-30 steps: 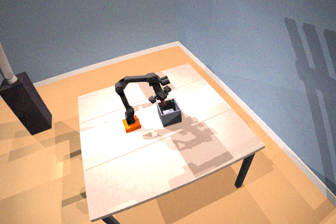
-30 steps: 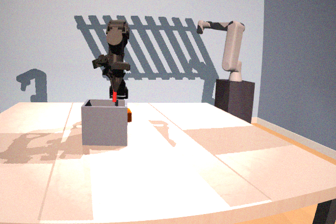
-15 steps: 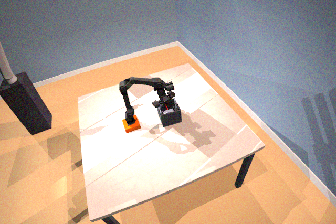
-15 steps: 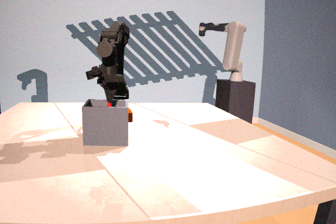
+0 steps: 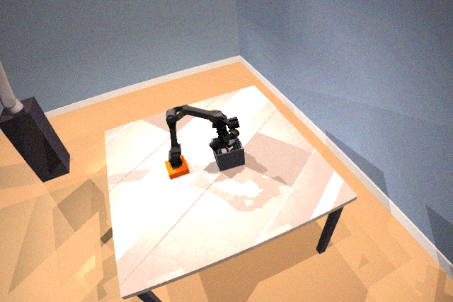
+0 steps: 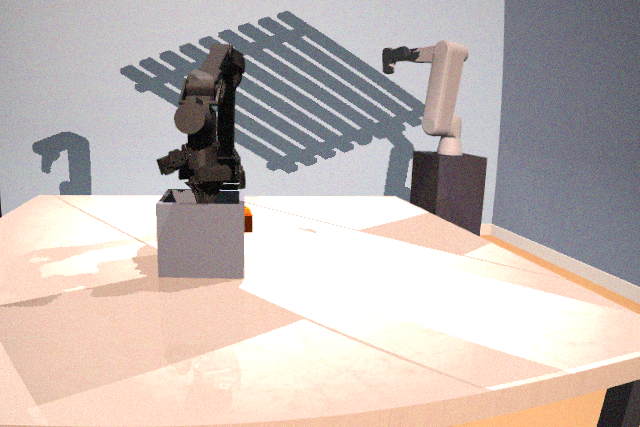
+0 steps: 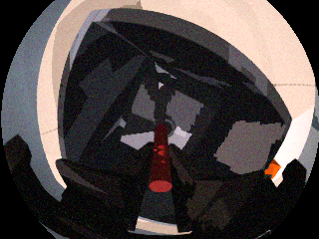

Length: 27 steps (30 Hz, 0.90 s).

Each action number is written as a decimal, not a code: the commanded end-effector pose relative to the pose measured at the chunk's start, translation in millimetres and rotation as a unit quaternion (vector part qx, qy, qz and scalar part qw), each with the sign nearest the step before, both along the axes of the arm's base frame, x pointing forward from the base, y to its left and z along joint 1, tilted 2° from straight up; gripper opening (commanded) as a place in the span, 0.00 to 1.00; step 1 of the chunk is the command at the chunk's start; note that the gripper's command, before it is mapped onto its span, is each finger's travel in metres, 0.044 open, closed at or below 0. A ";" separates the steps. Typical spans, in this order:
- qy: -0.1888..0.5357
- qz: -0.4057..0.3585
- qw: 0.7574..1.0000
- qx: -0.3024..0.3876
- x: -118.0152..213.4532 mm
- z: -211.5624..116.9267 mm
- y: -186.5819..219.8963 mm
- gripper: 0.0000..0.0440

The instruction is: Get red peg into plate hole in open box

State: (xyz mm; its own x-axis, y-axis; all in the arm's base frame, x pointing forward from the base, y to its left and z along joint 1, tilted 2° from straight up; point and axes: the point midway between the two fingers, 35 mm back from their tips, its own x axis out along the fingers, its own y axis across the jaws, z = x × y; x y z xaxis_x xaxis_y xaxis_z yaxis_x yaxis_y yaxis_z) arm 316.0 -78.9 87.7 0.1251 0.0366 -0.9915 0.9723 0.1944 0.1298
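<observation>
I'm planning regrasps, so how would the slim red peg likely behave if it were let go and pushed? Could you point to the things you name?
The slim red cylindrical peg (image 5: pixel 227 149) (image 7: pixel 160 161) would probably roll if lying on its side, given its round end. It looks stiff, staying straight between the black fingers. Its narrow shape suggests it could tip easily when stood upright.

The black arm (image 5: pixel 197 111) (image 6: pixel 226 117) arches up from its base and bends down at the wrist (image 5: pixel 221 127) (image 6: pixel 202 145); the gripper (image 5: pixel 225 147) (image 6: pixel 205 200) (image 7: pixel 160 146) points downward, its fingers closed on the peg (image 5: pixel 227 149) (image 7: pixel 160 164).
</observation>
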 end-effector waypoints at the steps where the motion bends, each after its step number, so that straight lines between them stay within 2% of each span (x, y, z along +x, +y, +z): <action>1: 0.006 0.008 1.000 0.003 0.1 -10.0 0.6 0.00; 2: 0.008 0.009 1.000 0.002 0.3 -12.3 0.4 0.05; 8: 0.020 0.023 1.000 -0.002 0.8 -22.0 -1.3 0.15; 10: 0.022 0.027 0.999 -0.003 2.4 -22.6 -1.8 0.23; 16: 0.019 0.027 0.999 0.019 5.7 -16.0 1.5 0.24; 27: -0.019 0.018 0.997 0.073 17.7 18.4 -2.8 0.37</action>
State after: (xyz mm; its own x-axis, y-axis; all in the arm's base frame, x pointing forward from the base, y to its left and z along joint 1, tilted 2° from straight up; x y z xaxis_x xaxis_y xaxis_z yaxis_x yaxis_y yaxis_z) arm 330.7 -81.2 98.2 0.1389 0.1663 -0.9762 0.9631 0.2069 0.1723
